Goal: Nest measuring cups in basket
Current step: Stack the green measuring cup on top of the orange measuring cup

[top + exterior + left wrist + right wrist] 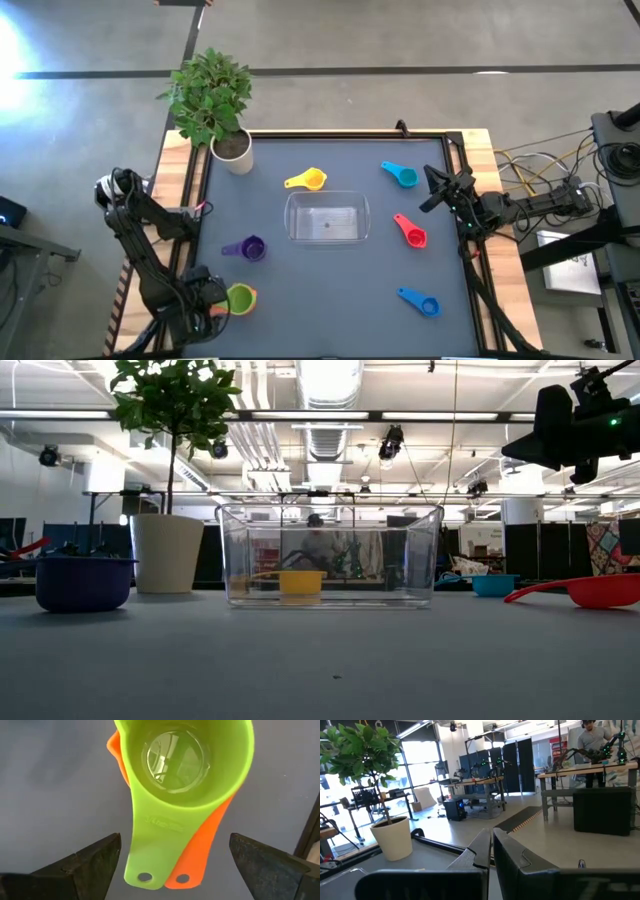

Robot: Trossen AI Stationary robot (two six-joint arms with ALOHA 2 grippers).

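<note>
The clear basket (328, 218) (330, 555) stands on its base at the table's middle. Around it lie the yellow cup (307, 180), light blue cup (400, 174), red cup (411, 231), dark blue cup (420, 301) and purple cup (246, 248) (85, 582). The green cup (240, 298) (187, 765) sits nested in the orange cup (200, 845) at the near left corner. My left gripper (207, 300) (175, 850) is open, its fingers on either side of the two stacked handles without touching them. My right gripper (438, 190) (491, 845) is shut and raised over the table's right edge.
A plant in a white pot (234, 152) (165, 552) stands at the far left corner. The mat's raised frame (455, 170) runs along the table's edges. Bare mat lies between the basket and the near edge.
</note>
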